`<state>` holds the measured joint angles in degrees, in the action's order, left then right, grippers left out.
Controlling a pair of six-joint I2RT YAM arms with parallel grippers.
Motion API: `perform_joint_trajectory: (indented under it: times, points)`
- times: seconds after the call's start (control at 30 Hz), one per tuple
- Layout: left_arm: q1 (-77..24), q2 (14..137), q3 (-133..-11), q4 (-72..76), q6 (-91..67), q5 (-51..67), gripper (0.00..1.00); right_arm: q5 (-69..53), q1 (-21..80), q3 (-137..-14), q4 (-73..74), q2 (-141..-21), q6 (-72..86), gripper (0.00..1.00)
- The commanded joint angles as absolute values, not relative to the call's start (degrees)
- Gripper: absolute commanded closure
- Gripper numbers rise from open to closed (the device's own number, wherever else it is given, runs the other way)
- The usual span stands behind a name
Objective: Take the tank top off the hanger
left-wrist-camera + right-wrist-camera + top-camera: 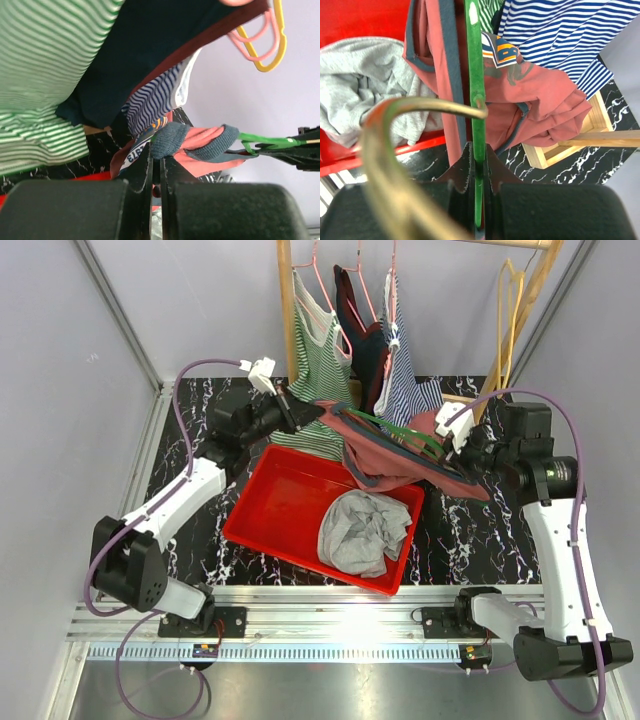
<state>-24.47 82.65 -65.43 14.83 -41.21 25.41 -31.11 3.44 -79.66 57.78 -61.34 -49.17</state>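
Left jaws shut tight on tank top [205, 141] trim, right jaws clamped on green hanger [475, 90], tank top not yet off hanger, stretched between both arms above red tray [278, 505], grey garment [363, 530] lying in tray, striped tops [318, 350] on rack [286, 300] behind.

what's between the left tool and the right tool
The red tank top, draped on its green hanger, stretches across the gap from left tool to right tool, above the red tray's far edge. The top external view shows it best.
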Motion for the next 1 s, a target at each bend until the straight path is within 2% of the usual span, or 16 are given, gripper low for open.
perform_joint_trajectory:
  times: [0.0,0.3,0.5,0.57,0.6,0.67,0.7,0.8,0.83,0.97]
  points:
    - [-18.55,80.68,-63.29,20.38,-44.46,21.97,1.00,-27.25,2.81,-78.75,60.99,-58.36,-53.87,1.00]
    - [-14.06,81.12,-61.79,23.73,-47.81,24.52,1.00,-28.82,2.81,-77.78,62.23,-58.45,-55.46,1.00]
    - [-14.85,87.08,-62.49,26.98,-50.62,34.00,0.97,-33.05,2.72,-82.08,56.97,-58.45,-49.40,1.00]
    - [-16.08,88.24,-62.75,27.16,-49.93,36.29,0.89,-33.13,2.73,-84.27,55.82,-59.32,-47.21,1.00]
    - [-16.69,89.11,-63.36,26.98,-49.40,36.91,0.79,-33.13,2.72,-84.90,54.85,-60.11,-46.59,1.00]
    - [-18.27,89.73,-64.33,25.41,-47.56,38.32,0.70,-32.87,2.81,-86.04,54.23,-61.17,-45.53,1.00]
    - [-18.54,89.91,-65.03,24.97,-46.94,38.67,0.58,-32.70,2.73,-86.31,53.88,-61.69,-45.27,1.00]
    - [-18.98,88.08,-64.86,24.61,-44.74,38.32,0.42,-31.73,2.81,-86.40,53.79,-63.28,-45.26,1.00]
    - [-18.98,87.37,-64.78,24.09,-42.82,37.45,0.31,-31.55,2.81,-86.14,53.62,-63.54,-45.26,1.00]
    - [-18.90,82.19,-64.78,20.66,-34.73,34.63,0.14,-27.79,2.73,-85.08,53.35,-64.07,-46.58,1.00]
